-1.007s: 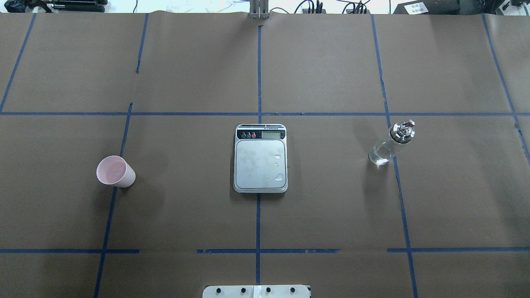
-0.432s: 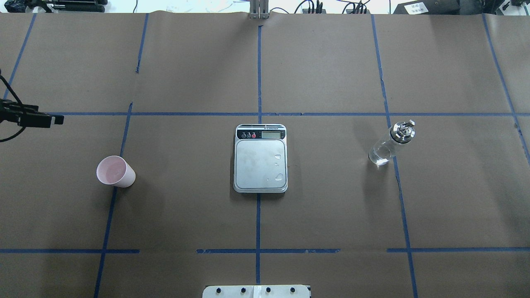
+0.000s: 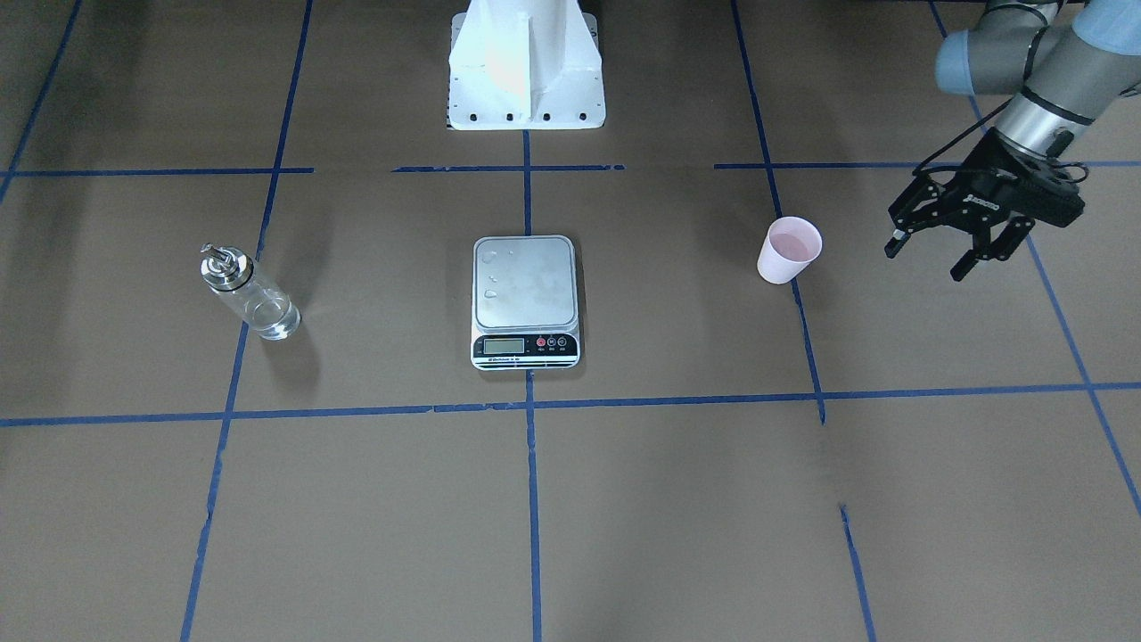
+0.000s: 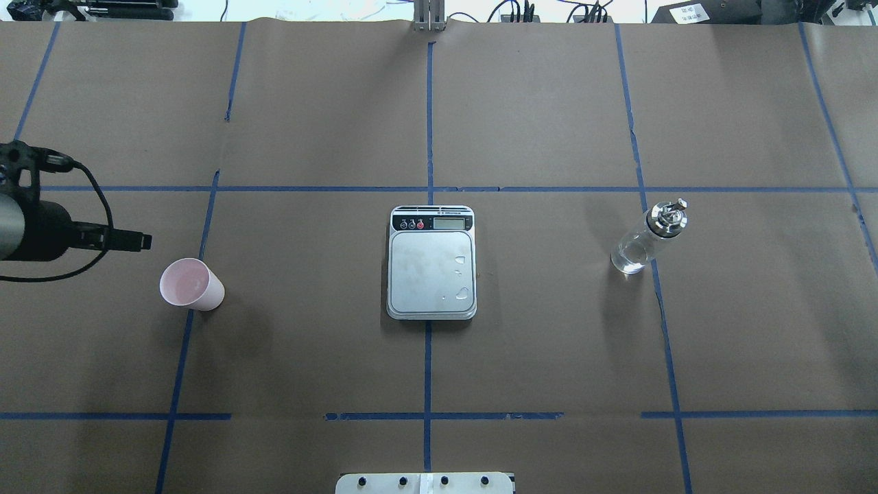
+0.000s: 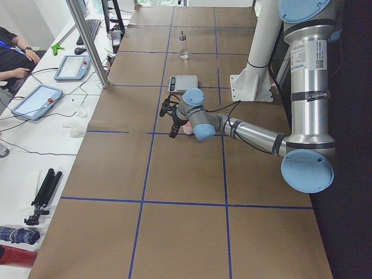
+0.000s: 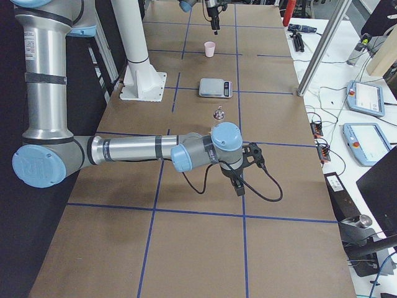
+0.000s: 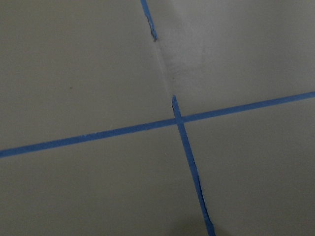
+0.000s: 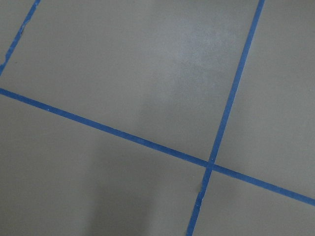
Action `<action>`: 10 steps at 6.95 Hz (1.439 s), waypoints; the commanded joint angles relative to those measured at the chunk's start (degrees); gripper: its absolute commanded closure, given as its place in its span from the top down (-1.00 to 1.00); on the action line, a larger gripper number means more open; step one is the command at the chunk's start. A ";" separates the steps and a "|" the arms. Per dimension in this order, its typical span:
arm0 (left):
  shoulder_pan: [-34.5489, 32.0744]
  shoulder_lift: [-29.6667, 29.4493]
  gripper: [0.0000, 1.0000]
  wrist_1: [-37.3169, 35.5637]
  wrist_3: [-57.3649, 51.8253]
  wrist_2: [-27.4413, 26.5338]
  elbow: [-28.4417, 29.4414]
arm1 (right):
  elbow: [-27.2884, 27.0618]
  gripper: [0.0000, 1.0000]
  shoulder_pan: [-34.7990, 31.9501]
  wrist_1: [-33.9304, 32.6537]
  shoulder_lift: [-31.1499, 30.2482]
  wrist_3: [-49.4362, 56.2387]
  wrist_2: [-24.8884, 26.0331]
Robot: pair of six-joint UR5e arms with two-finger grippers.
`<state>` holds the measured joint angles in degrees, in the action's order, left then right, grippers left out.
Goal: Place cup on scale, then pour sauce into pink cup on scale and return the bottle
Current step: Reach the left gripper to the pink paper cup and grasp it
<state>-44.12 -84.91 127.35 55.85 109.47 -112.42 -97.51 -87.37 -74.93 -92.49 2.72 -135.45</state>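
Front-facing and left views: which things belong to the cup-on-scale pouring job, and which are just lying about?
Job in hand:
cup, upright on the table
scale, no cup on it yet
bottle, upright
left hand, open, beside the cup, not touching

Lying about, on the side bench:
tablets
folded tripod
white cloth

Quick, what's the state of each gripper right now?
Left gripper: open, holding nothing, beside the small pale pink tapered cup.
Right gripper: holding nothing.
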 commanded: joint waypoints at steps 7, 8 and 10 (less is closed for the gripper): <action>8.00 -1.05 -1.00 -3.43 5.41 -4.44 0.45 | -0.14 1.00 0.00 0.04 0.11 0.09 0.01; 8.00 -1.22 -1.00 -3.43 5.15 -4.44 0.36 | -0.14 1.00 0.00 0.04 0.11 0.00 0.01; 7.91 -2.97 -1.00 -9.61 3.23 -3.92 -2.87 | -0.23 1.00 -0.08 0.04 0.11 0.00 0.01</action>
<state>-36.15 -86.56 122.03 60.37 105.23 -113.22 -97.70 -87.38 -74.88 -92.37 2.73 -135.44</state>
